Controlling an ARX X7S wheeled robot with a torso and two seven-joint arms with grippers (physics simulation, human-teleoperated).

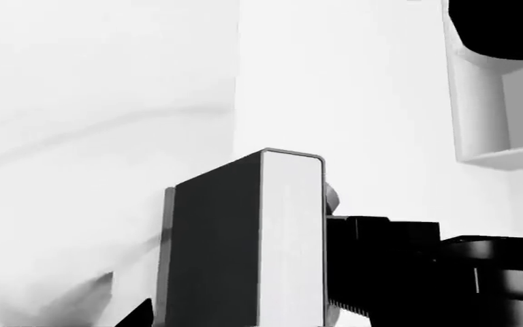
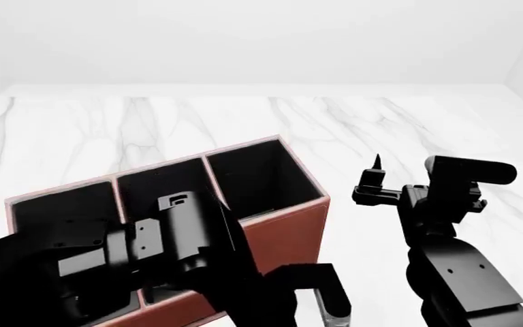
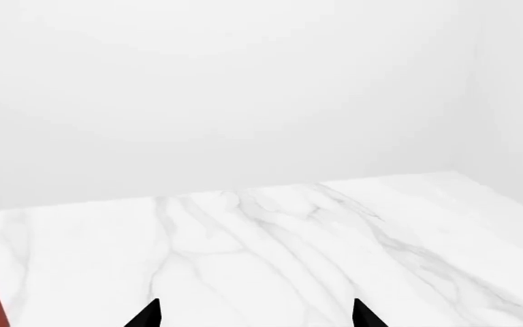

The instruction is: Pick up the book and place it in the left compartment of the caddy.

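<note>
Book (image 1: 243,245): flat black cover, smooth white page edge, rounded corners; upright, pinched in left gripper (image 1: 243,310), seen clearly only from left wrist.
Left gripper: black, blocky; jaws pressed on book's two covers, in front of caddy (image 2: 298,211) near its right corner in head view.
Caddy: reddish-brown leather-look box, black lining, thin pale trim, on marble table (image 2: 398,129).
Table: white, grey-veined, glossy.
Right gripper (image 3: 254,315): two black pointed tips, spread apart, holding nothing, beside caddy, above table.

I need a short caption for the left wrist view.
Left gripper holds the black-covered book upright, white page edges facing the camera.
</note>
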